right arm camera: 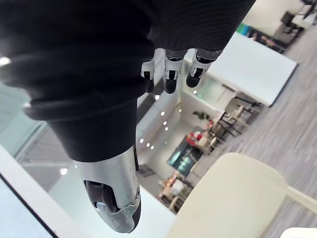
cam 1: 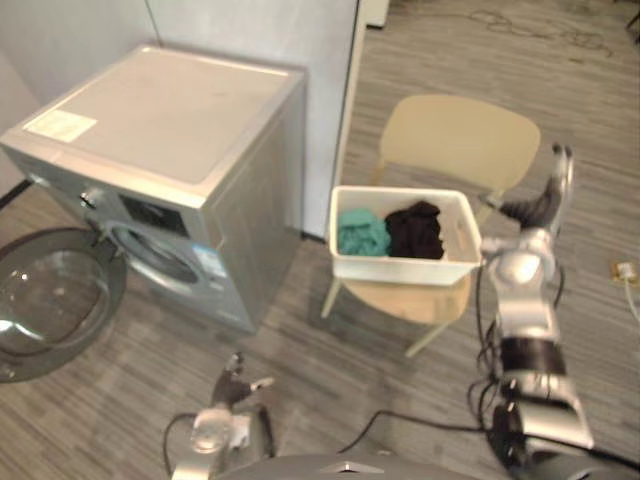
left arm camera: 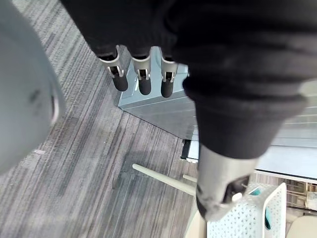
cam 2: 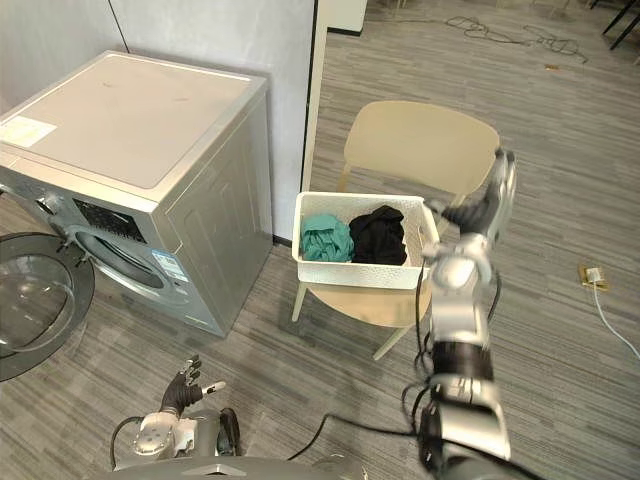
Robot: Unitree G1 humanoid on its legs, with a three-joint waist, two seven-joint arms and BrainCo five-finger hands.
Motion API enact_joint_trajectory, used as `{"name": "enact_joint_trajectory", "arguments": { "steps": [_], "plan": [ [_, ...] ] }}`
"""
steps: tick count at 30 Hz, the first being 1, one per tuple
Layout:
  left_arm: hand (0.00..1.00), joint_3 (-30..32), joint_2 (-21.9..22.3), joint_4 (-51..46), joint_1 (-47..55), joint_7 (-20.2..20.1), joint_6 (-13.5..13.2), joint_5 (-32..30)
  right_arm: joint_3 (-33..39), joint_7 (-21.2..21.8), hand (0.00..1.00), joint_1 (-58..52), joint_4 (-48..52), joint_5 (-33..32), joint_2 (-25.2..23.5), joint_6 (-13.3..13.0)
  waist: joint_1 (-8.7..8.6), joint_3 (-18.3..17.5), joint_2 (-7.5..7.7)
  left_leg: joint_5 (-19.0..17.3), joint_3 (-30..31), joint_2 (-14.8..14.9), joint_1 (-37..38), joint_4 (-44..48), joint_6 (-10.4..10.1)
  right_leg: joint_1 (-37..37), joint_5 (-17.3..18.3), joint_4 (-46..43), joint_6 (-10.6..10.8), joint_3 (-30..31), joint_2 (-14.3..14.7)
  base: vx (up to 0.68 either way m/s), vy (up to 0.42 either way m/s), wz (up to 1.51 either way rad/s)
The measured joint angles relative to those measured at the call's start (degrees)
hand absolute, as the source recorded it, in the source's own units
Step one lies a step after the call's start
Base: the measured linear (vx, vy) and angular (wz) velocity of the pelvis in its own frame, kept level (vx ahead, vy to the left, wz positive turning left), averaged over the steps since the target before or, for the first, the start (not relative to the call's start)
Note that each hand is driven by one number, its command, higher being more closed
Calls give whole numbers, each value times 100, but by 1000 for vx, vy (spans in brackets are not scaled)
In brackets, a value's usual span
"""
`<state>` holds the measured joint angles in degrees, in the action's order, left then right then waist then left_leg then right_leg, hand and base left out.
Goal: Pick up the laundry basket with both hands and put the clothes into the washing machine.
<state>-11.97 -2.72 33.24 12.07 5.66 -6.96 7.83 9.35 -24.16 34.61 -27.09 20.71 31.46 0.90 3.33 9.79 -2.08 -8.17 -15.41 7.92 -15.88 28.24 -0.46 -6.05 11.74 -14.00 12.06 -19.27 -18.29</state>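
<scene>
Up on chair, white basket, teal, black clothes

floor between washer and chair: free | backrest behind basket

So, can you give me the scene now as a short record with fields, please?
basket: white laundry basket on the beige chair, right of the washing machine
contents: teal garment on its left, black garment beside it
washer: round door open
left hand: open, low, far from basket
right hand: open, raised by basket's right end, holding nothing
task state: basket not yet lifted
</scene>
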Motion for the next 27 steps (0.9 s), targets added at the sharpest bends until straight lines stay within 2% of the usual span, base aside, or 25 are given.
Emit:
{"name": "enact_joint_trajectory", "arguments": {
  "steps": [1,4,6,9,11,13,15,20,24,27],
  "plan": [
    [0,-18,20,-35,19,-56,-41,140,-302,129,0,533,-420,7,306,14,25,56,-102,152,30,16,-110,-139,-14,166,-53,-9,51,4,48,-125,-25,5],
    [0,3,57,-113,10,-113,-119,327,-585,382,0,1242,-895,226,593,15,111,238,-242,500,108,69,-223,-528,-77,417,-159,8,33,-17,186,-168,-61,4],
    [0,20,57,-120,-7,-123,-170,329,-729,535,0,1421,-1120,273,648,19,127,333,-240,595,128,87,-224,-638,-101,451,-189,34,16,-25,243,-95,-62,-1],
    [0,61,58,-130,-40,-237,-247,337,-907,705,0,1685,-1324,381,766,59,104,459,-316,717,129,101,-385,-755,-92,686,-253,36,-10,-24,274,-70,-24,-4],
    [0,67,59,-130,-184,-251,-255,444,-1017,874,0,2122,-1592,369,967,87,69,733,-406,820,109,75,-596,-843,-44,942,-361,54,-7,5,262,-62,30,-1],
    [0,73,57,-150,-253,-240,-255,456,-1101,947,0,2350,-1752,372,1037,133,61,857,-421,927,96,47,-741,-967,-18,1130,-439,70,-10,10,247,-39,23,3],
    [0,81,60,-255,-404,-224,-246,531,-1117,1049,0,2686,-2003,370,1060,177,44,1178,-452,1051,102,-25,-863,-1103,29,1294,-481,40,4,-17,196,-26,17,11],
    [0,68,147,-572,-454,-173,-259,565,-1139,1115,0,2930,-2318,318,1168,187,97,1482,-510,1160,121,-108,-1225,-1177,97,1659,-484,-74,9,-50,126,0,7,12],
    [0,71,169,-772,-456,-81,-291,667,-1389,1130,0,3293,-2628,106,1468,175,153,1542,-502,1319,94,-120,-1521,-1368,106,2058,-512,-109,14,-52,117,8,-7,1],
    [0,175,214,-806,-457,-73,-318,697,-1635,1173,0,3441,-2584,-138,1728,43,176,1577,-466,1417,7,-93,-1634,-1553,91,2293,-534,-118,11,-42,128,3,-23,-7]
  ]
}}
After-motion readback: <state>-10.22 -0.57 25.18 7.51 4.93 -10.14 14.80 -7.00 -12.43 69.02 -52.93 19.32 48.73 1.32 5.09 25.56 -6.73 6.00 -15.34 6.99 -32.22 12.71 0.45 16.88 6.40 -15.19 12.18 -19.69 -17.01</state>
